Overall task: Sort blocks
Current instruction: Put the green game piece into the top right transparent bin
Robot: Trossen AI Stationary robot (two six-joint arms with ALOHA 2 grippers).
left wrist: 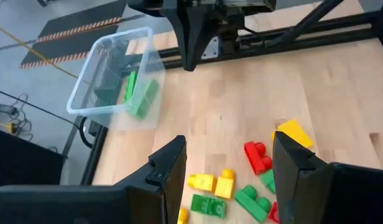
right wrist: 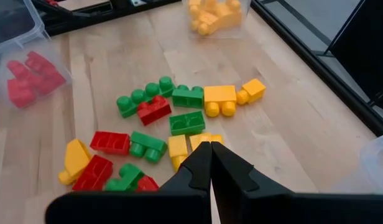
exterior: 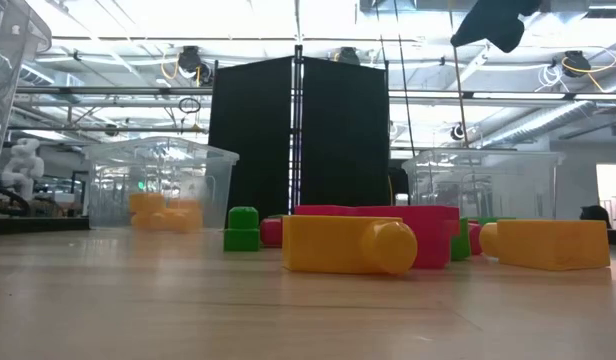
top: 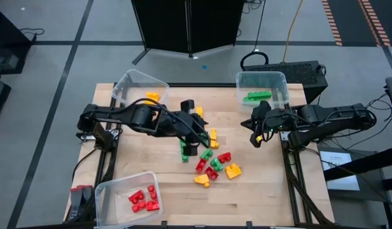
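The loose blocks (top: 212,160), red, yellow and green studded bricks, lie in a pile on the middle of the wooden table. They also show in the low view as blocks (exterior: 348,245) and in the right wrist view as blocks (right wrist: 179,121). My left gripper (top: 191,147) hovers over the pile's left part with its fingers open (left wrist: 226,168), and nothing sits between them. My right gripper (top: 254,138) hangs above bare table to the right of the pile, shut (right wrist: 210,154) and empty.
Three clear bins stand on the table. One at the far left (top: 140,88) holds yellow blocks, one at the far right (top: 263,89) holds green blocks, and one at the near left corner (top: 127,197) holds red blocks. Bare wood lies near and right of the pile.
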